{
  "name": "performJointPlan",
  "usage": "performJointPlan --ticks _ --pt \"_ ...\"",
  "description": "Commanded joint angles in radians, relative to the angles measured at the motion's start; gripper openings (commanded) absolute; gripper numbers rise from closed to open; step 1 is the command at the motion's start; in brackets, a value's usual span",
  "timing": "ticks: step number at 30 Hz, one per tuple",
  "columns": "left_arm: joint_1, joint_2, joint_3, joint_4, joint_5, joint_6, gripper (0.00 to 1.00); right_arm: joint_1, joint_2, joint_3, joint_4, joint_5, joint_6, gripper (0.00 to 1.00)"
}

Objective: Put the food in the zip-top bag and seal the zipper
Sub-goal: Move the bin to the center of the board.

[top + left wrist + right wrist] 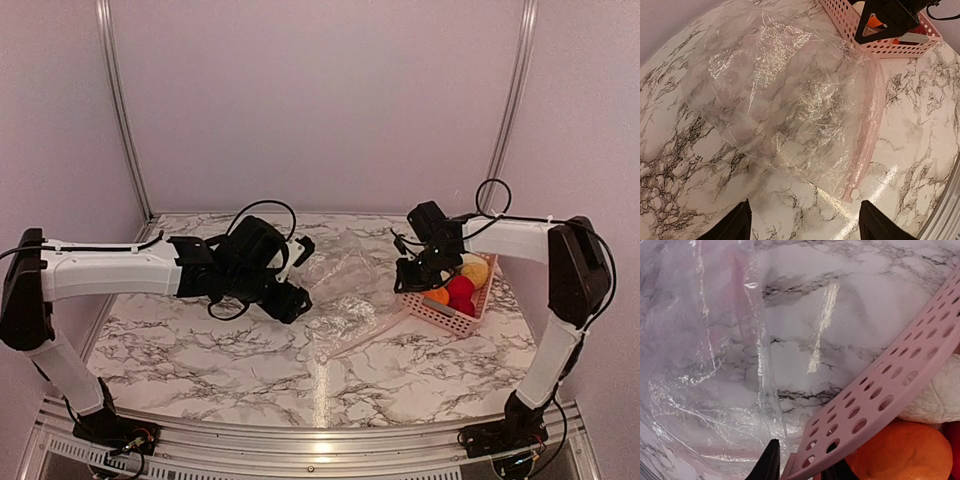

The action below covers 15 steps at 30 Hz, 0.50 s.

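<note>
From above, the zip-top bag lies left of my right hand, food in the basket at its right. Left wrist: my left hand gapes empty, bag ahead. Right wrist: narrowed fingers straddle the basket wall, grip unclear. First fetch, I judge: next, reach the orange.

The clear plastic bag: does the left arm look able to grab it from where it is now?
Probably yes. The left pincer hangs open just short of the bag, which lies flat on the table with nothing between them.
</note>
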Motion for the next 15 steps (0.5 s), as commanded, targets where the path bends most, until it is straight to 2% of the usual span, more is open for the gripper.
performJointPlan --ticks 1,9,13,15 --pt "-0.047 0.076 0.06 -0.015 -0.035 0.04 0.75 0.127 -0.126 -0.108 -0.024 -0.056 0.011 0.23" --pt "-0.091 0.085 0.007 0.014 0.006 0.071 0.74 0.248 -0.21 -0.252 -0.024 -0.072 -0.019 0.2" --pt "-0.131 0.107 0.004 -0.001 0.03 0.186 0.71 0.278 -0.209 -0.274 0.01 -0.082 -0.062 0.18" --pt "-0.165 0.132 0.009 -0.012 0.0 0.247 0.7 0.279 -0.208 -0.266 0.012 -0.084 -0.06 0.18"
